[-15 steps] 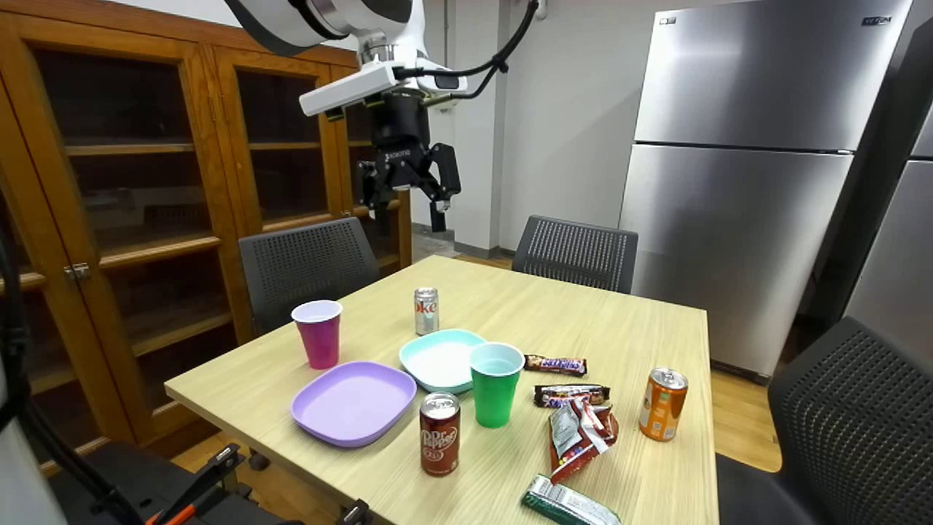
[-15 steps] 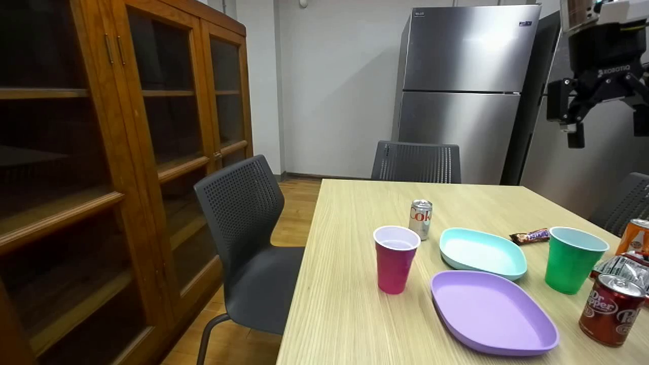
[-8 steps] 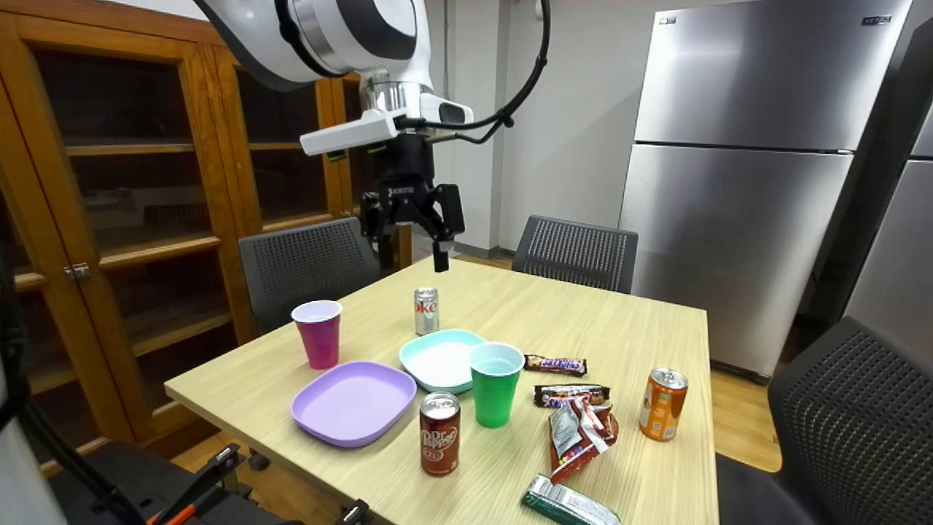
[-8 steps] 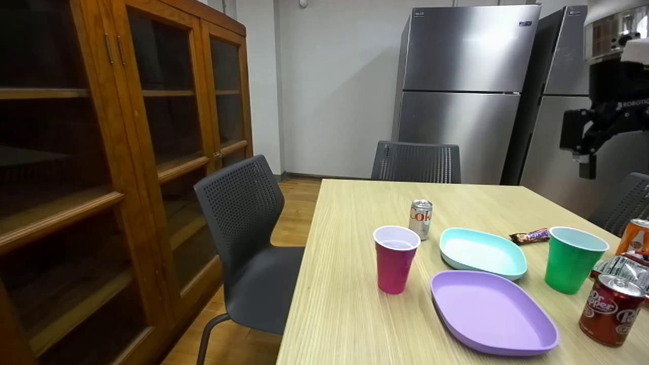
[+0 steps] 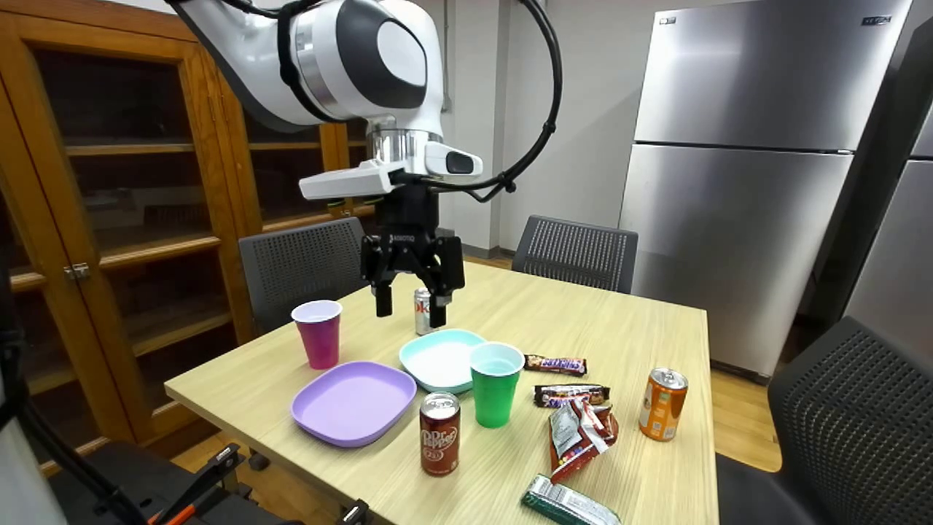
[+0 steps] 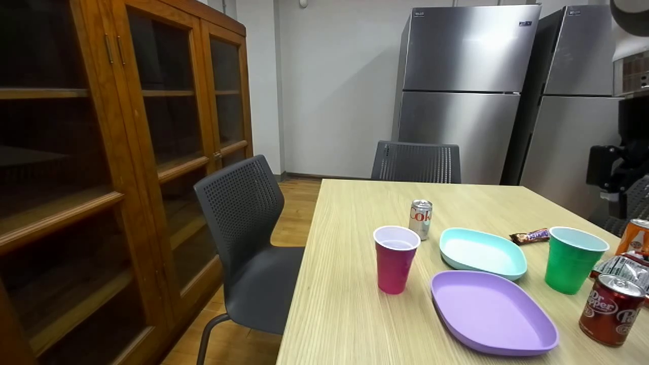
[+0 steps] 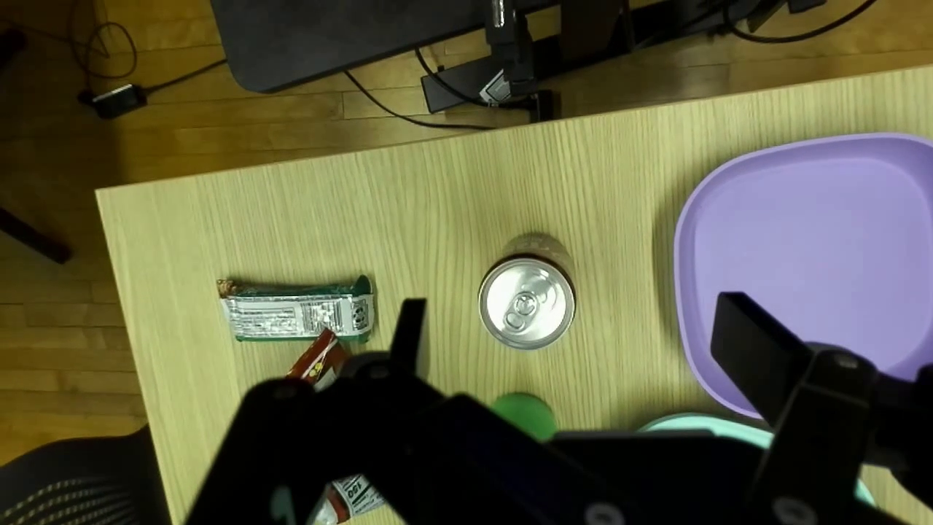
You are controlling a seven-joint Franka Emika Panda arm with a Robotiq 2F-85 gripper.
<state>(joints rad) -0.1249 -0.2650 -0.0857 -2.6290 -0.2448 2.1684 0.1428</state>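
Note:
My gripper [image 5: 410, 310] hangs above the table, its jaws wide apart with nothing between them. Only one of its fingers [image 6: 617, 205] shows at the right edge in an exterior view. In the wrist view a dark red Dr Pepper can [image 7: 527, 302] stands upright below, lying within the gap between the fingertips but apart from them. A green cup [image 5: 494, 397] is beside that can and mostly hidden by the gripper in the wrist view. A purple plate [image 7: 802, 240] and a turquoise plate [image 5: 441, 361] lie alongside. The Dr Pepper can [image 6: 613, 310] also appears near the purple plate.
A magenta cup [image 6: 395, 261], a Diet Coke can [image 6: 420, 220] and an orange can [image 5: 663, 405] stand on the table. Snickers bars [image 5: 555, 364], a crumpled red packet [image 5: 576, 437] and a green wrapper [image 7: 299, 313] lie there too. Chairs [image 5: 576, 251] surround it.
The arm and gripper have come down steadily toward the table, drifting right in an exterior view. The jaws have stayed wide, and the objects on the table have not moved.

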